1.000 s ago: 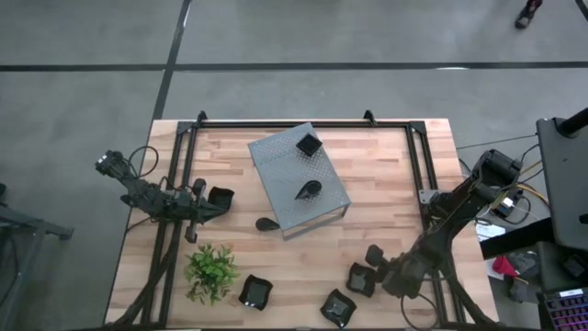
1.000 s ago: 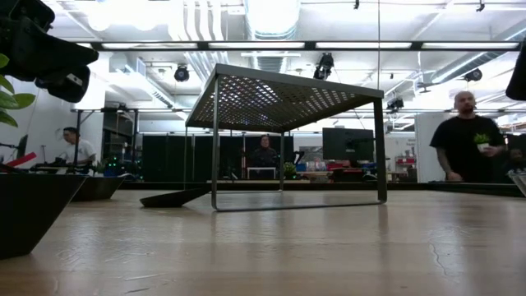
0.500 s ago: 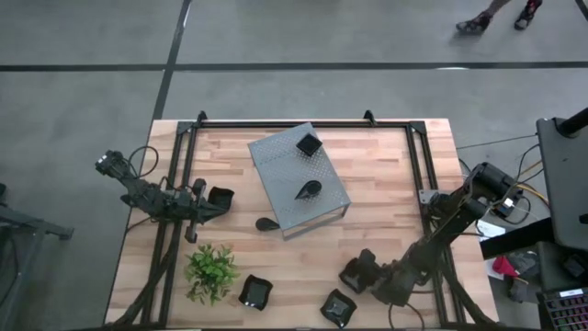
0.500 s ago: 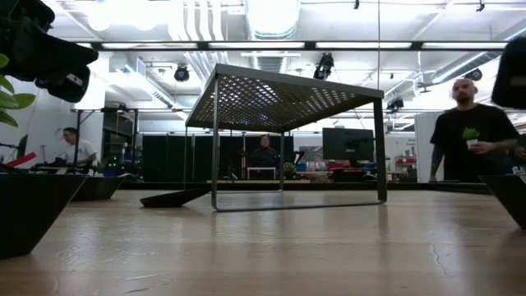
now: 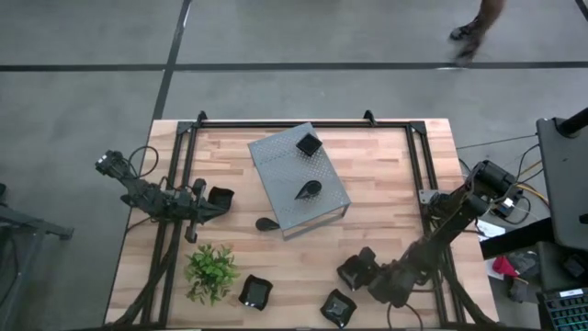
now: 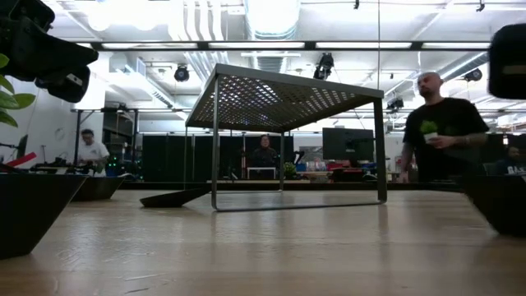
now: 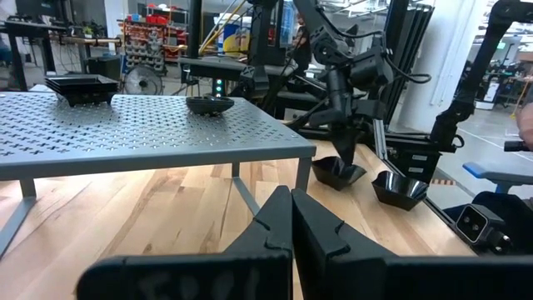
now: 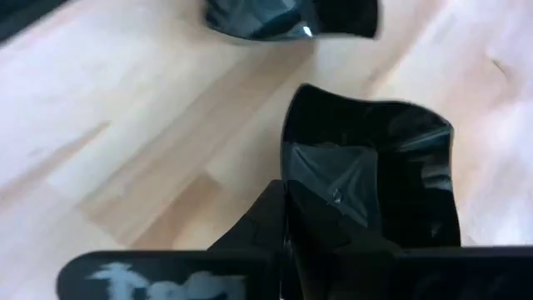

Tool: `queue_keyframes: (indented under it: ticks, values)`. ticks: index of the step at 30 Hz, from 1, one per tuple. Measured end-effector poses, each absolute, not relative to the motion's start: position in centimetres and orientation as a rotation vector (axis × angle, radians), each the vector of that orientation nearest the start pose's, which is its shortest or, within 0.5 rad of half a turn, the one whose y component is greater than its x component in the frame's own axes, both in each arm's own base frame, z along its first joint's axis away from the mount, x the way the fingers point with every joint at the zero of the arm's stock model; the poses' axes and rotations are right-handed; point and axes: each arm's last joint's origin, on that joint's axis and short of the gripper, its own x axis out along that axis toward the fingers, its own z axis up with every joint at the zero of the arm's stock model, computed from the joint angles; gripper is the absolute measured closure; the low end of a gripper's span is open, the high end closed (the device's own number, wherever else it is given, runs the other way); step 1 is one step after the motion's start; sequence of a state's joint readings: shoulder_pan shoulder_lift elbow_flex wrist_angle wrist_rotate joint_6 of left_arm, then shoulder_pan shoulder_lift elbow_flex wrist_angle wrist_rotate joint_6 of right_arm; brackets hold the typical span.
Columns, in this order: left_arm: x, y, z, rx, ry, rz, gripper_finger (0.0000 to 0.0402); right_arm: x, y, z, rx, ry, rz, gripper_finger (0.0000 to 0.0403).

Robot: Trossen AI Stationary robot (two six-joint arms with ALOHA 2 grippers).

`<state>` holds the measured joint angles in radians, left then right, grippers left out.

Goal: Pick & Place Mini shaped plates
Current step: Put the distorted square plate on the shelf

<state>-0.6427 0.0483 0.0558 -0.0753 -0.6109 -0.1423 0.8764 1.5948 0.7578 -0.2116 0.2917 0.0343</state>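
Right gripper (image 5: 366, 272) is low over the near right part of the wooden table (image 5: 386, 184), clamped on the rim of a square black mini plate (image 5: 354, 273). In the right wrist view its fingers (image 8: 279, 229) are pressed together on the near edge of that plate (image 8: 371, 171), with the dish body extending forward past the tips. Whether the plate is lifted or touching the wood cannot be told. A second square plate (image 5: 338, 307) sits just beside it near the table's front edge, also seen at (image 8: 287, 18).

Left gripper (image 5: 204, 206) rests at the left side of the table, fingers (image 7: 283, 229) closed together and holding nothing. A black plate (image 5: 220, 197) lies just beside its tip.

On the grey perforated stand (image 5: 299, 179) at table centre: one square plate (image 5: 308, 143) towards the far corner and one leaf-shaped plate (image 5: 308, 190) nearer the front. Another leaf-shaped plate (image 5: 267, 223) lies on the wood by the stand's front left leg. One more square plate (image 5: 255, 291) sits near the front edge, right next to the green plant (image 5: 211, 270).

A person in a black shirt (image 6: 440, 131) stands in the room beyond the table.
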Motion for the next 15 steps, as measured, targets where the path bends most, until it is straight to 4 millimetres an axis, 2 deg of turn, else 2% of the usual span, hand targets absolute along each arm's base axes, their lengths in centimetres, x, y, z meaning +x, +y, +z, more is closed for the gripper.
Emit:
queue_keyframes:
  ticks: [7,15]
  values:
    - [8.4,-4.2,17.2,-0.102,0.057,-0.028,0.0401,18.9,21.0,14.8,-0.583,0.902,0.454,0.0394]
    - [8.4,-4.2,17.2,-0.102,0.057,-0.028,0.0401,19.9,21.9,18.3,-0.686,0.886,0.397,0.0395]
